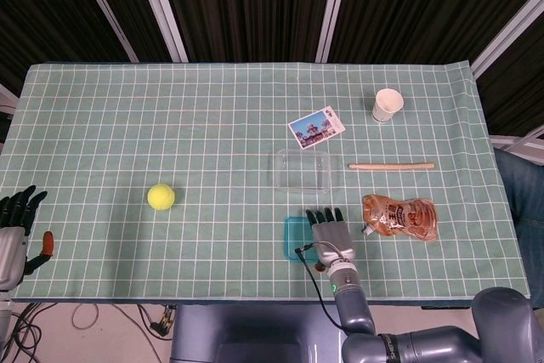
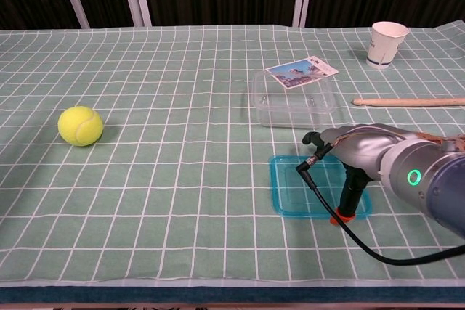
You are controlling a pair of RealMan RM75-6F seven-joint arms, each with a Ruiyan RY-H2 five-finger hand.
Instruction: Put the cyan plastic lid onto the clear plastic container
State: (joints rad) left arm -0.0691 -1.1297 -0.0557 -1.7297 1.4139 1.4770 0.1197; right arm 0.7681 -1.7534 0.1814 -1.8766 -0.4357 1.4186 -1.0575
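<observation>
Green gridded cloth covers the worktop (image 1: 170,125). Under the right hand (image 1: 330,231), fingers flat and spread, lies the cyan lid (image 2: 305,195); chest view shows its thumb touching it. Beyond its fingertips stands the clear container (image 1: 302,170). Only the head view catches the left hand (image 1: 15,231), empty, fingers apart.

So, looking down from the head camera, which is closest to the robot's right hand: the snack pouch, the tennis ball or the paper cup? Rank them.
Measured from the right hand:
1. Snack pouch, just to its right.
2. Paper cup, at the far right of the table.
3. Tennis ball, well off to the left.
</observation>
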